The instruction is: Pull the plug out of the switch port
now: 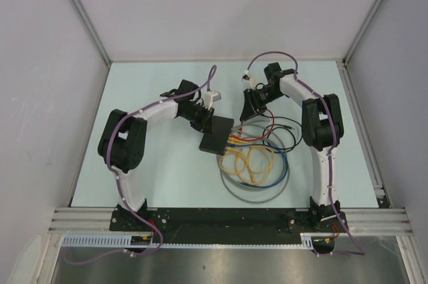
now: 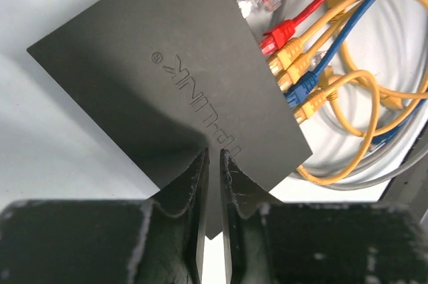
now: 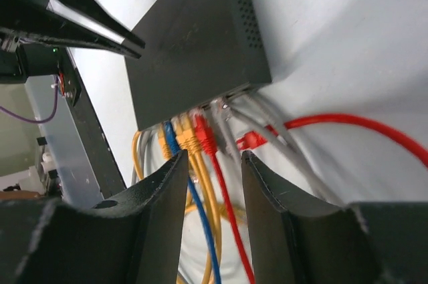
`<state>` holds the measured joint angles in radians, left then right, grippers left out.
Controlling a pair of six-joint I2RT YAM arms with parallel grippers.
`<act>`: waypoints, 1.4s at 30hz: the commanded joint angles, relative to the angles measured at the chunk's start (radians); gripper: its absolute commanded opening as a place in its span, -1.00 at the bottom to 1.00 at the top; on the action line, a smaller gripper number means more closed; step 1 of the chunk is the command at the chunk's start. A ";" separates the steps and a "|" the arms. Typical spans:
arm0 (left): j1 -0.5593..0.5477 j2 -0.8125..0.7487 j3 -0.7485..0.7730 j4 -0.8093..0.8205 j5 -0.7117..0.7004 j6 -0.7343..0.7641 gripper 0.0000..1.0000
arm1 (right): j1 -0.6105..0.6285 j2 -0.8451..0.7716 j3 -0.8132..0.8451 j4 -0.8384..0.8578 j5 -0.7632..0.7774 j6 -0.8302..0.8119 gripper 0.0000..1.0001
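The switch (image 1: 215,135) is a flat matte black box on the table, with its row of sockets facing the cables on the right. In the left wrist view, red (image 2: 286,31), yellow (image 2: 291,53) and blue (image 2: 304,87) plugs sit in the switch (image 2: 167,70). My left gripper (image 2: 214,154) is shut, its tips resting on the switch's top near a corner. My right gripper (image 3: 214,160) is open. It hovers just off the socket edge of the switch (image 3: 194,43) and straddles the red plug (image 3: 204,133) and yellow plug (image 3: 187,138). A loose red plug (image 3: 251,140) lies beside them.
Coils of yellow, blue, grey and black cable (image 1: 254,160) lie right of and in front of the switch. Grey cables (image 3: 281,137) run past my right finger. White walls and aluminium rails (image 1: 87,23) enclose the table.
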<state>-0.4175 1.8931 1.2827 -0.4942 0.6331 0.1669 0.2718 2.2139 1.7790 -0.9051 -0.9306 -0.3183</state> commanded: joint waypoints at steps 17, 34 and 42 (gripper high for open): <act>-0.021 0.050 -0.011 -0.018 -0.142 0.083 -0.72 | 0.056 0.170 0.100 0.017 -0.066 0.053 -0.11; -0.027 0.061 -0.008 -0.020 -0.147 0.077 -0.72 | 0.076 0.216 0.108 0.018 -0.031 0.047 -0.23; -0.030 0.061 -0.010 -0.017 -0.151 0.077 -0.73 | 0.078 0.222 0.103 -0.012 -0.040 -0.005 -0.38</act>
<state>-0.4282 1.9079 1.2816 -0.4953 0.5434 0.2111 0.3405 2.4054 1.8690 -0.8955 -1.0119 -0.2695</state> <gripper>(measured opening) 0.139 0.335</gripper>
